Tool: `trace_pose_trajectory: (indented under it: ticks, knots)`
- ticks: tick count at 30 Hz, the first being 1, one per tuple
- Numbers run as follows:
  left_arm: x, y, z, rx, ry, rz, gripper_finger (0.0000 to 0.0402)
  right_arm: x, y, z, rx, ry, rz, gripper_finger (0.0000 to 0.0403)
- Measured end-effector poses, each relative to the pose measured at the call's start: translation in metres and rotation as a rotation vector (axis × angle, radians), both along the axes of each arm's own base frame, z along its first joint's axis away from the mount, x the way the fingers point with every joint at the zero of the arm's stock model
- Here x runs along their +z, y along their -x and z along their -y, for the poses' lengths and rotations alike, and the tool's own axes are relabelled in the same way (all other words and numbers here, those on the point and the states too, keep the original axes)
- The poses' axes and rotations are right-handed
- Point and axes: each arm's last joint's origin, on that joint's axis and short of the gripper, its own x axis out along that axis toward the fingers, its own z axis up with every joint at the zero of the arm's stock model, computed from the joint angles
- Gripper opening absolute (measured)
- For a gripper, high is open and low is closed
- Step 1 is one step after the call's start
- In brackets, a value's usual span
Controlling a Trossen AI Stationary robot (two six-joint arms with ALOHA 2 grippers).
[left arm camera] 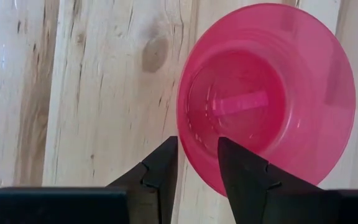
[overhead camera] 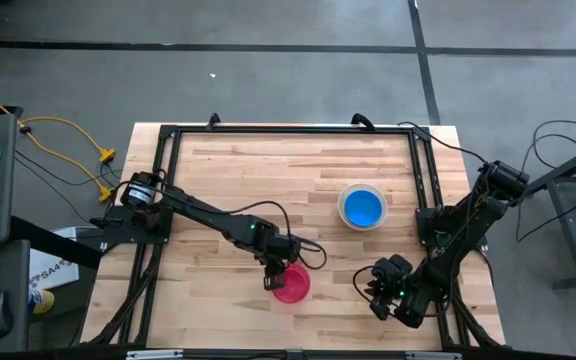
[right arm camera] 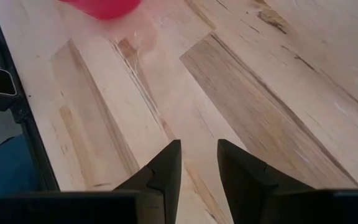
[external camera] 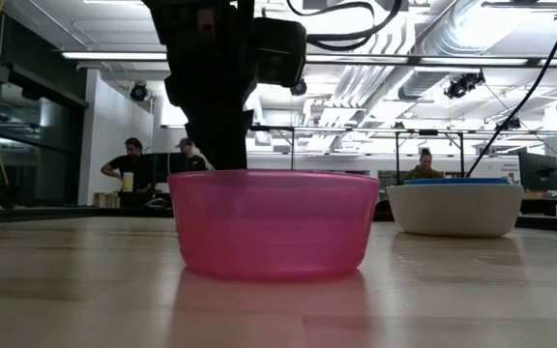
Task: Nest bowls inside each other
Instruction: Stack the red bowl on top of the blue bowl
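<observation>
Pink-red bowl (left arm camera: 267,99) upright, mouth up, rim between left hand (left arm camera: 197,163) fingers – slightly parted, not gripping

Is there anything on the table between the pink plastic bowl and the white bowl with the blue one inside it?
Nothing: in the high view, only bare wooden table separates the pink plastic bowl from the white bowl holding the blue bowl.

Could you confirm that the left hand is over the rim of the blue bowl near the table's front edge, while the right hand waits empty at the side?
Not quite: the left hand is at the pink bowl, as the high view shows. The blue bowl sits apart, farther back. The right hand does wait empty.
</observation>
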Motion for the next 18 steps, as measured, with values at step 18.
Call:
trace_pose_trajectory:
  ticks: [18]
  knots:
    - [-0.0006,0.0009,-0.0006,0.013,-0.011,-0.01,0.0116,0.0004,-0.0006,-0.0008,0.0,-0.009,0.006,0.0098]
